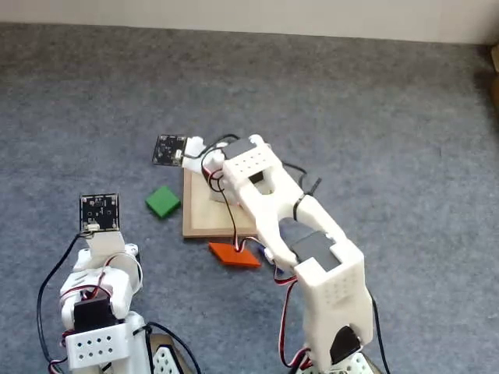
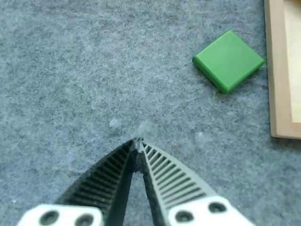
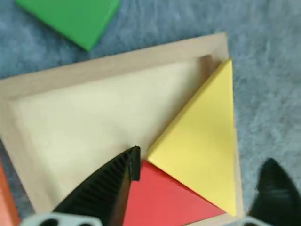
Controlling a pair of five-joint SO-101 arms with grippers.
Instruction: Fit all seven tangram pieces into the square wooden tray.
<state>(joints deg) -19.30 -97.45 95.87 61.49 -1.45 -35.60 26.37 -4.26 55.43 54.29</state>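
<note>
No text, number or sign can be read. The black square circuit board (image 1: 100,212) on the left arm and the matching board (image 1: 169,149) on the right arm bear pale specks too small to read.

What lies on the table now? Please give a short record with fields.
tray: yellow and red triangles inside, the visible rest bare
yellow triangle: in tray, along one side
red triangle: in tray, next to yellow
green square: outside tray, near its rim
orange piece: outside tray, by another side
left tool: shut, empty
right tool: open, above tray
</note>
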